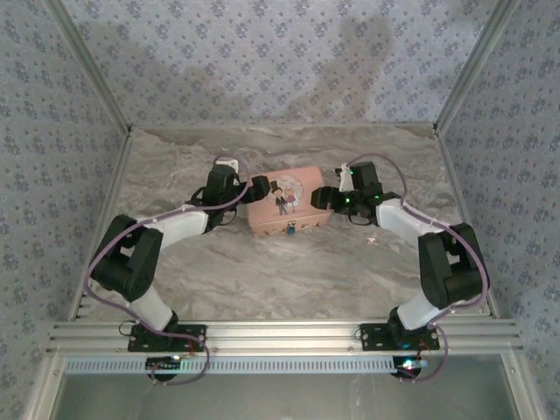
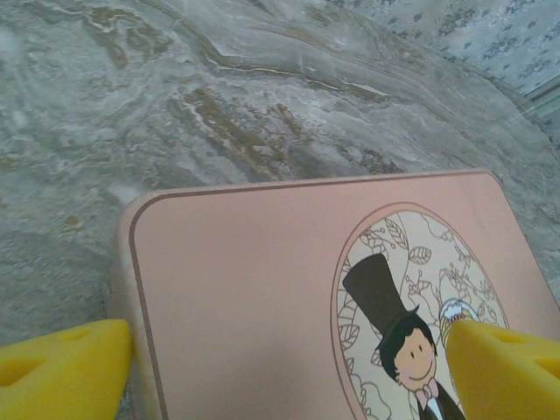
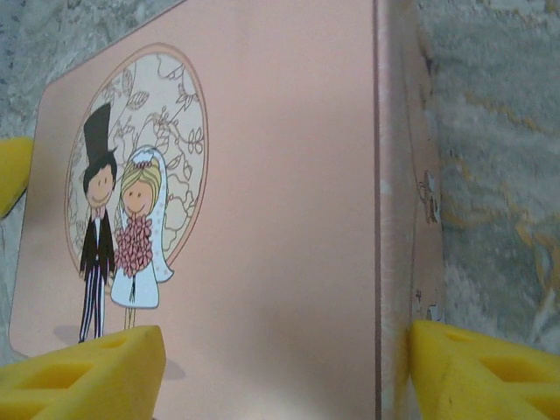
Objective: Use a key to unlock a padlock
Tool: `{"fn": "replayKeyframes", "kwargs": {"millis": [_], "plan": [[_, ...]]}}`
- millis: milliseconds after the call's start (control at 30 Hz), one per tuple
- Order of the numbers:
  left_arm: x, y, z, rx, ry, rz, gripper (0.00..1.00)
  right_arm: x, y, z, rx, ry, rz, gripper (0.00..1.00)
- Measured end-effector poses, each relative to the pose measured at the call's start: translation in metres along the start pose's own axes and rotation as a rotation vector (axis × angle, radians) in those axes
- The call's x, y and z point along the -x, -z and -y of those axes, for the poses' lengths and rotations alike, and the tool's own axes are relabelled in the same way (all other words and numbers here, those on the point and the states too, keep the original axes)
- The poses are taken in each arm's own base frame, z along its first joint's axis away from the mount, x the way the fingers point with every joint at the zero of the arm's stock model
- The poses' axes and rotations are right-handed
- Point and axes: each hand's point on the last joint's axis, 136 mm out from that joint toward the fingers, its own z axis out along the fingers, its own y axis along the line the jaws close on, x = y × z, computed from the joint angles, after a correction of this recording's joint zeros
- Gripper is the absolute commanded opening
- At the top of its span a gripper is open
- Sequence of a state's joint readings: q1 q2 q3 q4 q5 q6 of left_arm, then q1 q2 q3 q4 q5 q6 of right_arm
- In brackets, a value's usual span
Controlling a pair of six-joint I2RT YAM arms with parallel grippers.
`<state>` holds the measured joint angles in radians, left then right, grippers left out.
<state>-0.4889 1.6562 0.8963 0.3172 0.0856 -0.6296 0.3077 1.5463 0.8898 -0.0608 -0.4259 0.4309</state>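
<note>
Left gripper wide open over left end of tin (image 1: 308,187), right gripper (image 3: 286,337) partly open, straddling its right edge. Small padlock (image 1: 290,230) hangs on tin's near face.

You saw a pink tin (image 1: 302,210) bearing a cartoon couple in a leafy oval, a bluish padlock (image 1: 290,230), yellow fingertips (image 3: 87,376), a marbled grey-beige table (image 1: 262,271) and blue-flowered walls (image 1: 262,52).

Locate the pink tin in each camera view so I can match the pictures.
Top external: pink tin sits mid-frame, long side facing the camera.
Left wrist: pink tin fills the lower right, with a rounded corner at left.
Right wrist: pink tin spans the centre, its side wall at right.
Shared landmark: the cartoon couple on top.
</note>
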Motion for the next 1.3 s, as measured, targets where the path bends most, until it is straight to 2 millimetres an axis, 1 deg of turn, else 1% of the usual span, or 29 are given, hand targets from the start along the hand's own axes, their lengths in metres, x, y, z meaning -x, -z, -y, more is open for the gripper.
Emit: {"fn": "replayKeyframes", "kwargs": {"millis": [200, 300, 400, 500, 567, 667, 700, 767, 867, 967, 1033, 1067, 1167, 1233, 1300], "plan": [[-0.003, -0.002, 0.007, -0.018, -0.006, -0.012, 0.93, -0.021, 0.013, -0.001, -0.005, -0.004, -0.012, 0.77], [-0.004, -0.002, 0.004, -0.011, -0.006, -0.007, 0.96, -0.021, 0.015, -0.002, -0.009, -0.002, -0.010, 0.77], [-0.008, 0.004, -0.003, 0.016, -0.005, -0.004, 0.98, -0.023, 0.016, 0.003, -0.036, -0.008, -0.017, 0.78], [-0.005, 0.017, -0.011, 0.052, -0.009, 0.012, 0.98, -0.026, 0.023, 0.014, -0.096, -0.017, -0.021, 0.78], [-0.001, 0.030, -0.013, 0.070, -0.018, 0.028, 0.98, -0.024, 0.035, 0.021, -0.145, -0.022, -0.002, 0.78], [0.006, 0.052, -0.012, 0.087, -0.034, 0.042, 0.97, -0.016, 0.060, 0.033, -0.227, -0.035, 0.045, 0.75], [0.009, 0.060, -0.009, 0.085, -0.041, 0.044, 0.95, -0.013, 0.069, 0.037, -0.256, -0.046, 0.058, 0.73], [0.010, 0.074, -0.004, 0.075, -0.051, 0.037, 0.92, -0.009, 0.083, 0.044, -0.297, -0.071, 0.075, 0.67], [0.007, 0.093, 0.002, 0.052, -0.060, 0.026, 0.88, -0.010, 0.103, 0.057, -0.362, -0.118, 0.079, 0.60], [-0.005, 0.111, 0.014, 0.023, -0.078, -0.007, 0.85, -0.024, 0.114, 0.070, -0.425, -0.160, 0.039, 0.53], [-0.017, 0.122, 0.029, -0.011, -0.101, -0.035, 0.84, -0.036, 0.119, 0.078, -0.468, -0.184, -0.002, 0.44], [-0.022, 0.125, 0.036, -0.024, -0.112, -0.045, 0.84, -0.040, 0.121, 0.081, -0.482, -0.197, -0.016, 0.42], [-0.045, 0.134, 0.057, -0.079, -0.138, -0.093, 0.83, -0.050, 0.126, 0.090, -0.518, -0.235, -0.043, 0.35], [-0.065, 0.135, 0.067, -0.103, -0.145, -0.132, 0.83, -0.055, 0.127, 0.097, -0.532, -0.260, -0.051, 0.34], [-0.085, 0.136, 0.072, -0.109, -0.156, -0.171, 0.83, -0.063, 0.126, 0.103, -0.545, -0.281, -0.070, 0.33]]}}
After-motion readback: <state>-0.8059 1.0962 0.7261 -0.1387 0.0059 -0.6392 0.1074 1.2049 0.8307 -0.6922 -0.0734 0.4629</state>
